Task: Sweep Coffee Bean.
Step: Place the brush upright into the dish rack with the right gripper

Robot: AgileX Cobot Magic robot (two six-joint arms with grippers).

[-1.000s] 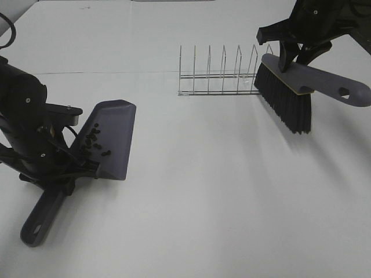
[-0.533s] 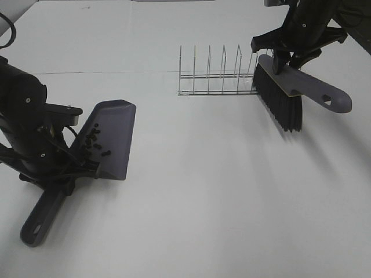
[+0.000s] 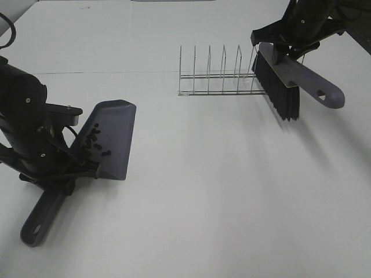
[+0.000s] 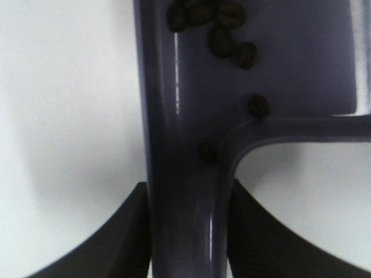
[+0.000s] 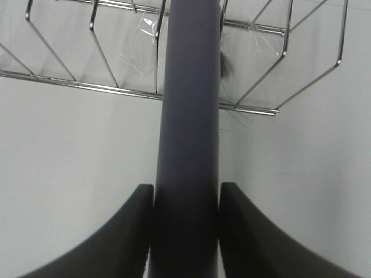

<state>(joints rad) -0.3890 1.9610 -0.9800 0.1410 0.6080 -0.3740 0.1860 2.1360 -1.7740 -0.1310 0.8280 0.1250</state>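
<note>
A grey-purple dustpan (image 3: 113,136) lies tilted at the left of the table, and several dark coffee beans (image 3: 93,142) rest inside it. My left gripper (image 3: 61,174) is shut on the dustpan's handle (image 4: 188,220); the beans (image 4: 223,26) show close up in the left wrist view. My right gripper (image 3: 284,49) is shut on a grey brush (image 3: 304,78) with black bristles (image 3: 277,87), held in the air at the right end of the wire rack. The right wrist view shows the brush handle (image 5: 188,133) between the jaws.
A wire dish rack (image 3: 217,75) stands at the back middle of the white table (image 3: 220,185); it also shows in the right wrist view (image 5: 87,52). The dustpan handle's end (image 3: 37,223) reaches toward the front left.
My right gripper has carried the brush back toward the rack's right end, and the brush has turned. The left arm and the dustpan have not moved.
</note>
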